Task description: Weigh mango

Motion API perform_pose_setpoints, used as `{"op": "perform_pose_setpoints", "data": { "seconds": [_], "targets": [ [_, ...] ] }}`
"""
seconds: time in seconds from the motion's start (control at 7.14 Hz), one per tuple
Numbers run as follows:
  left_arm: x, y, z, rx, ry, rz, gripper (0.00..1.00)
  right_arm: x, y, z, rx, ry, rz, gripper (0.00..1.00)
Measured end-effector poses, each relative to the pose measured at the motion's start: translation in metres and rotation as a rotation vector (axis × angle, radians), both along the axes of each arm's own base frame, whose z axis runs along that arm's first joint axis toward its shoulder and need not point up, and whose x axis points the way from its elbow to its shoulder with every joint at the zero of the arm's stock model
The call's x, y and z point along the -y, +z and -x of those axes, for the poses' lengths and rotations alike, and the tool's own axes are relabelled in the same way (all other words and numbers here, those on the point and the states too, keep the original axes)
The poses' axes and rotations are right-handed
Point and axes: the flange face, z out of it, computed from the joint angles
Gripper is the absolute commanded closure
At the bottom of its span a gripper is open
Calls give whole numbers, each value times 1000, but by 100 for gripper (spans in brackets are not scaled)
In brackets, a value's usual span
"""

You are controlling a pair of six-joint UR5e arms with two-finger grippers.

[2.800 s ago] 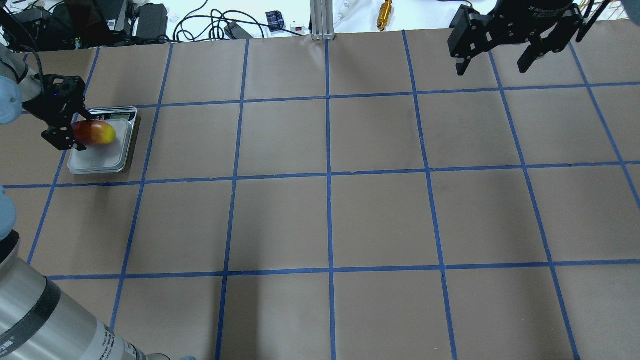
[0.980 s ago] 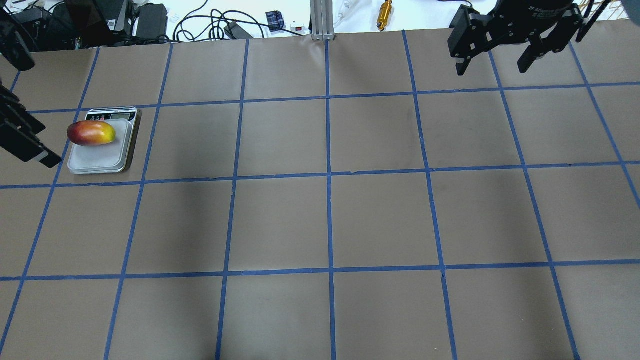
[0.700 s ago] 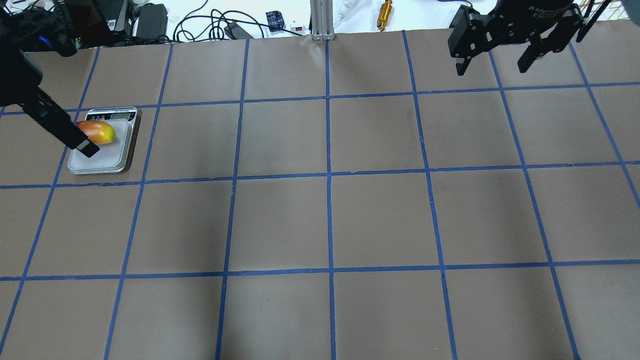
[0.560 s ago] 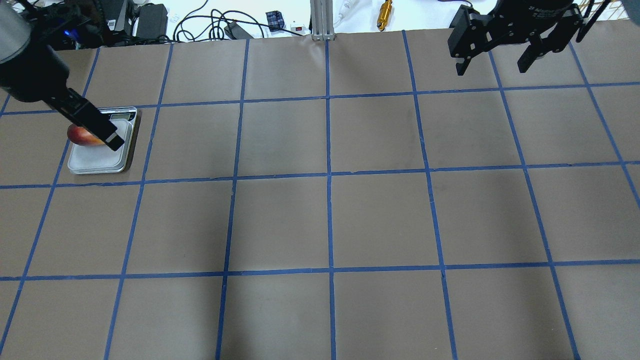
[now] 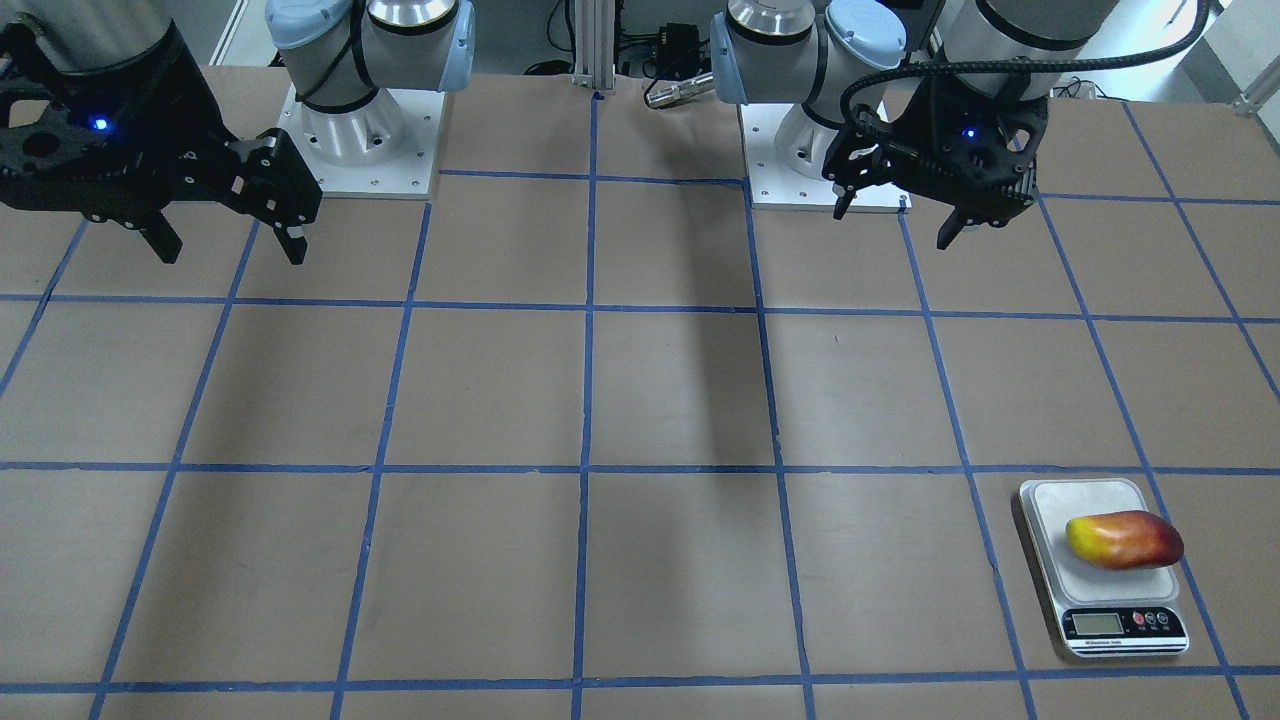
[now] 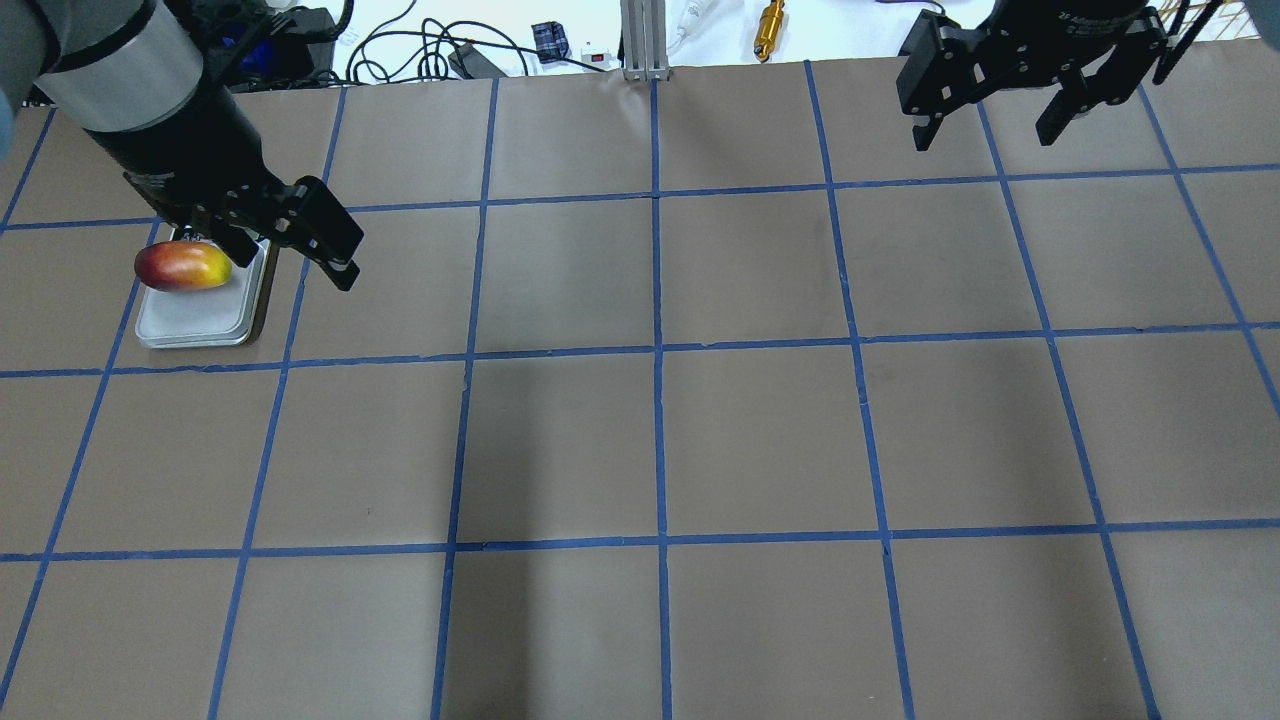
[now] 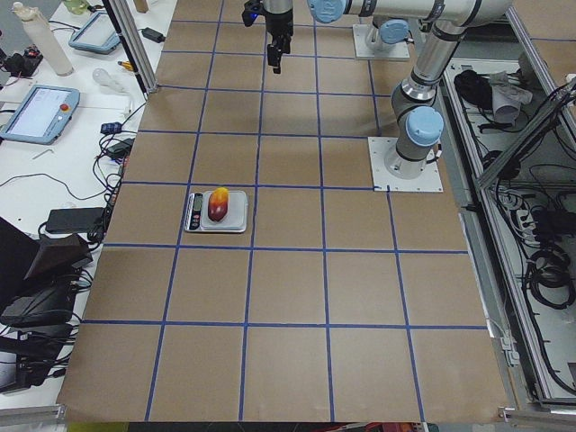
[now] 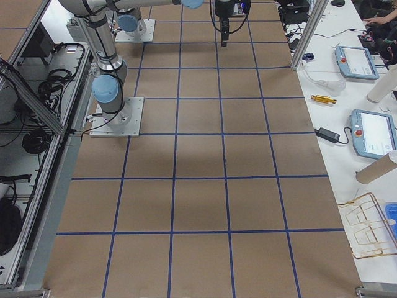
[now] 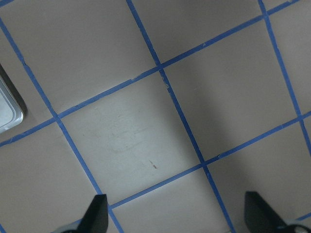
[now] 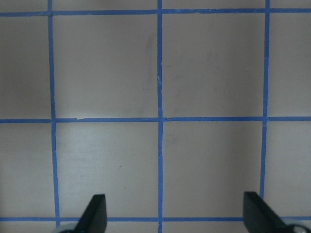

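Observation:
The mango (image 6: pixel 183 267), yellow at one end and orange-red at the other, lies free on the silver scale (image 6: pixel 195 325) at the table's left side. It also shows in the front view (image 5: pixel 1125 540) on the scale (image 5: pixel 1055 500), behind the display, and in the left view (image 7: pixel 218 205). My left gripper (image 6: pixel 292 262) is open and empty, raised above the table just right of the scale; in the front view (image 5: pixel 892 225) it hangs near its base. My right gripper (image 6: pixel 982 138) is open and empty, high at the far right.
Brown paper with a blue tape grid covers the table. Cables, a gold cylinder (image 6: pixel 770 28) and an aluminium post (image 6: pixel 640 40) lie past the far edge. The arm bases (image 5: pixel 360 130) stand on the robot's side. A corner of the scale (image 9: pixel 7 109) shows in the left wrist view.
My left gripper, open at the mango 2.8 s ago, has lifted and swung rightward across the scale. The mango stays on the scale. The right arm has not moved.

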Motion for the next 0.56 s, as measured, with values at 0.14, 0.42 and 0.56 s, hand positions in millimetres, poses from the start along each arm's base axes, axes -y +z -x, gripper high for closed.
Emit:
{"op": "perform_pose_setpoints", "data": {
  "seconds": [0.14, 0.42, 0.56],
  "targets": [
    [-1, 0, 14, 6, 89, 10, 0, 0, 0, 0, 0, 0, -1, 0],
    [2, 4, 26, 5, 238, 42, 0, 0, -1, 0, 1, 1, -1, 0],
    [5, 7, 28, -3, 267, 72, 0, 0, 0, 0, 0, 1, -1, 0]
  ]
}}
